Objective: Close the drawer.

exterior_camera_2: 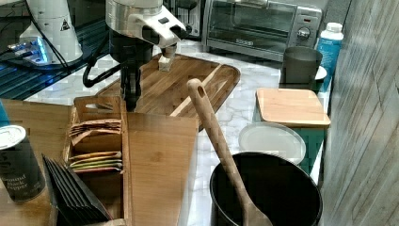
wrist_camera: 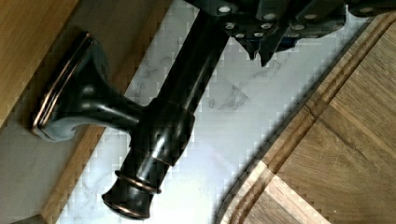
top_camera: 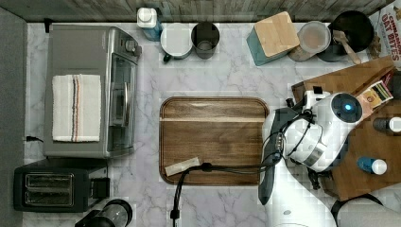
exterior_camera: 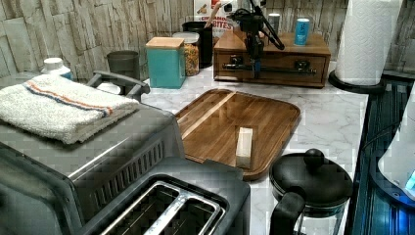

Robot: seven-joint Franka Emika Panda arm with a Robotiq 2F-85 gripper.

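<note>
Top view: arm reaches over the wooden box (top_camera: 364, 78) at the top view's right, beside the tray (top_camera: 213, 142). The drawer front itself is under the arm.

Left view: the drawer (exterior_camera: 274, 62) sits at the back of the counter, low in the box and facing the tray. A dark bar handle (exterior_camera: 286, 70) runs across its front. The gripper (exterior_camera: 255, 61) hangs down at the bar, toward the left view's left end. The front looks nearly flush with the box; how far out it stands I cannot tell.

Right view: the gripper (exterior_camera_2: 131, 96) points straight down just ahead of the box edge, between box and tray.

Wrist view: the handle (wrist_camera: 173, 116) is close up, a round metal bar on a flared post fixed to the drawer's wooden face (wrist_camera: 28, 37). The gripper (wrist_camera: 264, 44) is at the bar's far end. It sits beside the bar, nearly closed, and does not clasp it.

Handling, as a guess: a light, stiff wooden drawer that should slide easily. The metal bar is smooth and may slip, so a flat push on the bar or the front near its middle should keep it from skewing.
</note>
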